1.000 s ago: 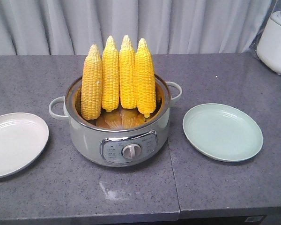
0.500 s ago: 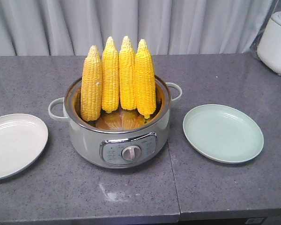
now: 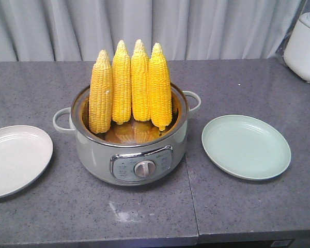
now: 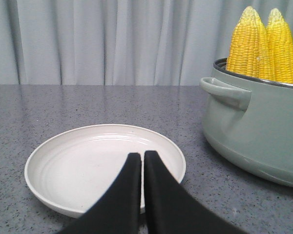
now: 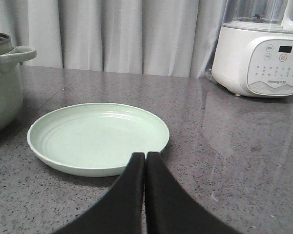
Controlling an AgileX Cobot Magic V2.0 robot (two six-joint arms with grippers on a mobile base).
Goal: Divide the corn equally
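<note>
1. Four cobs of corn [image 3: 130, 85] are seen standing upright, tips up and side by side, inside a grey-green electric pot [image 3: 93, 155] at the middle of a grey speckled worktop [image 3: 237, 88].
2. A white plate [image 3: 15, 160] is set to the left of the pot and a pale green plate [image 3: 246, 146] to its right, each apart from the pot.
3. The left gripper [image 4: 142, 158] is shown at the near rim of the white plate, its jaws pressed together around nothing.
4. The right gripper [image 5: 145, 158] is shown at the near rim of the green plate, its jaws likewise closed and holding nothing.
5. A white appliance [image 3: 306, 44] is placed at the far right corner, with a grey curtain [image 3: 196, 26] hung behind.
</note>
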